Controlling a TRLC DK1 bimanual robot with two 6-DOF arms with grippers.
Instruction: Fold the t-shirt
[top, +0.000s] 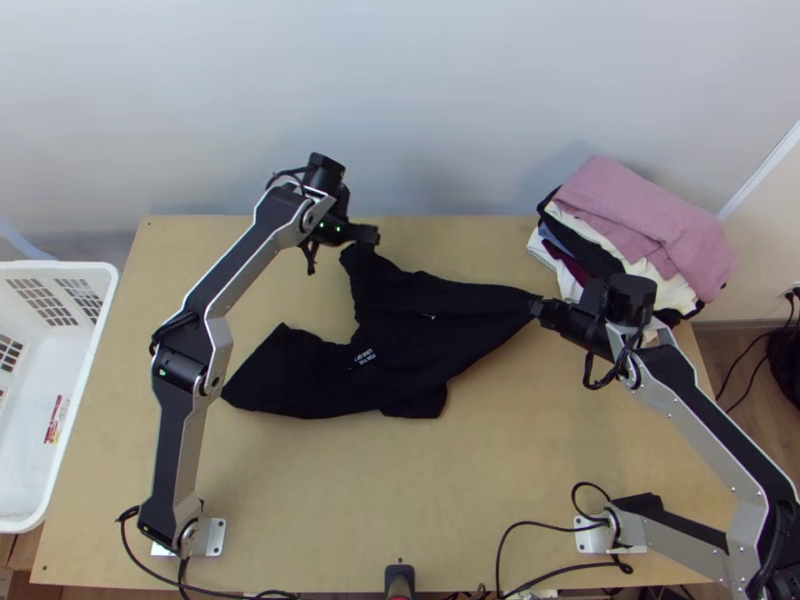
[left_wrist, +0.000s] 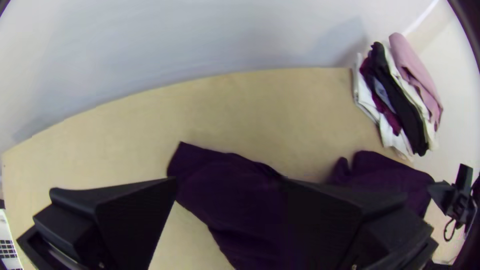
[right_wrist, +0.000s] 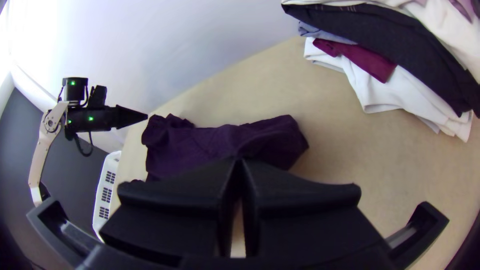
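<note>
My right tool (right_wrist: 239, 161) pinches the right end of the t-shirt (top: 400, 322) on the worktop (top: 500, 480), probably for tension, while my left tool (left_wrist: 229, 180) stands spread by its far corner, likely to grip there.

cloth tee (top: 420, 345), matt; wood tbl (top: 350, 480), smooth

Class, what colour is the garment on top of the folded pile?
Pink, seen best in the top view.
</note>
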